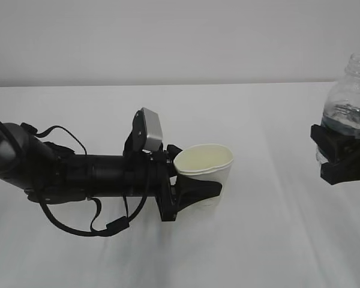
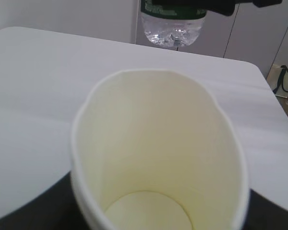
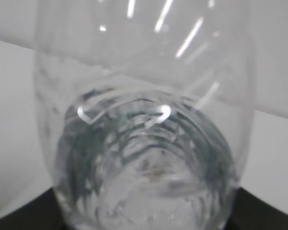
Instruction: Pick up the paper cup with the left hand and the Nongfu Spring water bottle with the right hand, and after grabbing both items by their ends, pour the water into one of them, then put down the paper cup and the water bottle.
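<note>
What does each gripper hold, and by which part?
Left gripper: paper cup, by the middle of its body. Right gripper: Nongfu Spring water bottle, around its lower half.

My left arm (image 1: pixel 78 174) lies stretched low along the table, reaching from its left edge toward the middle, cables looped under it and the silver-grey wrist box (image 1: pixel 149 131) tilted on top. My left hand (image 1: pixel 195 180) has its black fingers (image 1: pixel 199 189) clamped on the paper cup (image 1: pixel 205 165), gripping it around the middle of its sides. My right hand (image 1: pixel 342 157) is raised at the table's right edge, its jaws closed around the Nongfu Spring water bottle (image 1: pixel 351 96), which it holds upright.
</note>
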{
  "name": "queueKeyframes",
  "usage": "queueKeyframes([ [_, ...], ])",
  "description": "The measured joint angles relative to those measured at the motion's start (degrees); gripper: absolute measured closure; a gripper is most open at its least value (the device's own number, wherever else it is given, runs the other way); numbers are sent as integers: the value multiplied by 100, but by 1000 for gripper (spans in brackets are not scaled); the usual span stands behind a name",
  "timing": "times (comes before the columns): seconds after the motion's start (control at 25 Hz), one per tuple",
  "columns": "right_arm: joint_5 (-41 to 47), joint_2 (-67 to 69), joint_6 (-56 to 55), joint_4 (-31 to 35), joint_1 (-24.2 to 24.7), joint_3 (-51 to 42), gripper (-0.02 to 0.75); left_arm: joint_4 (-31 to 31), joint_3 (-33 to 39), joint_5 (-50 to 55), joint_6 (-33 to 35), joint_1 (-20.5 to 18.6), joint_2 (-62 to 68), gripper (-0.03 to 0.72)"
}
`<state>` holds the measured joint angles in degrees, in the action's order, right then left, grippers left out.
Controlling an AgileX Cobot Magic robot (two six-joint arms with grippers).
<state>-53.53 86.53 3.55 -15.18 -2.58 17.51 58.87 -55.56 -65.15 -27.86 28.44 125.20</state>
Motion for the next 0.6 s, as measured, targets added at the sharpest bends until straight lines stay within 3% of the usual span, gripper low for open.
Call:
queueKeyframes([
  [0.6,583,-666,-123,0,0,-21,343,-346,0,172,-4,612,0,263],
])
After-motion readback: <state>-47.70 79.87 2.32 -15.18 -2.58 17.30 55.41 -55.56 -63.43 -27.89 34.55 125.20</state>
